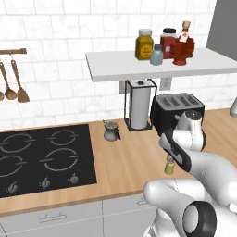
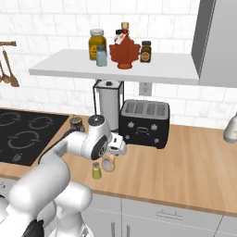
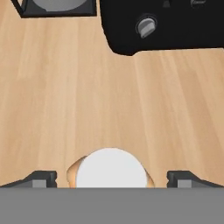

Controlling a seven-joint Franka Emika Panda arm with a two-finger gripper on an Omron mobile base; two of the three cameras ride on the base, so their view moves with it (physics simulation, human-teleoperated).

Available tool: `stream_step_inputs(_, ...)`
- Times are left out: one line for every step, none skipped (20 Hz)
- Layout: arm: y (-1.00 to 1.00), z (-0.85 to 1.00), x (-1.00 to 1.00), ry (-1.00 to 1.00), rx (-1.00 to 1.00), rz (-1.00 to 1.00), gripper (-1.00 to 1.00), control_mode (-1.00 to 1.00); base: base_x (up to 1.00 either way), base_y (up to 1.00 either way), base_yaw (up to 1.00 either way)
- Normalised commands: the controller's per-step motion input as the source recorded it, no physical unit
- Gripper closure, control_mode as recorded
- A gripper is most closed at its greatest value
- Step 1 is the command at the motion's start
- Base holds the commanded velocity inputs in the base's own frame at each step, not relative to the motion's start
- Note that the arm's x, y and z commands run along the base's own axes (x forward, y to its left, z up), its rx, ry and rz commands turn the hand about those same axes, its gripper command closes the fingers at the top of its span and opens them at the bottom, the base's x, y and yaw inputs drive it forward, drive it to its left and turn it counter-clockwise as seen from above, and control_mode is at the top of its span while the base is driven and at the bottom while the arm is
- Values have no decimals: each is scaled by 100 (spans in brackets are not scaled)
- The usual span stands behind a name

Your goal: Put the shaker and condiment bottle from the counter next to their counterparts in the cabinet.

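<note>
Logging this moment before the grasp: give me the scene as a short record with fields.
gripper: open, jaws either side of the condiment bottle's cap, not closed on it
condiment bottle: upright on the counter, directly under the hand
shaker: upright on the counter, just beside the bottle, untouched
counter: wooden, with hob
cabinet: white open shelf holding the counterparts
toaster: black, behind the bottle
task state: neither item lifted

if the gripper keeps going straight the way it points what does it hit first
Most likely the condiment bottle: its pale cap sits between the open gripper's tips, directly below it. Beneath that is the counter.
</note>
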Motion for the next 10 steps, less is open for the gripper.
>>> stream_step_inputs(-1,-6,26,0,0,-1,-100,-100,0,0,0)
stream_step_inputs(-4,-5,28,0,0,-1,-100,-100,0,0,0)
stream_step_inputs(-4,-5,26,0,0,-1,-100,-100,0,0,0)
stream_step_inputs(-4,-5,23,0,0,-1,-100,-100,0,0,0)
stream_step_inputs(-5,-6,18,0,0,-1,-100,-100,0,0,0)
stream_step_inputs(-5,-9,9,0,0,0,-100,-100,0,0,0)
stream_step_inputs(-4,-11,4,0,0,0,-100,-100,0,0,0)
stream_step_inputs(-7,-13,0,0,0,0,-100,-100,0,0,0)
stream_step_inputs(-8,-14,0,0,0,0,-100,-100,0,0,0)
stream_step_inputs(-12,-15,0,0,0,0,-100,-100,0,0,0)
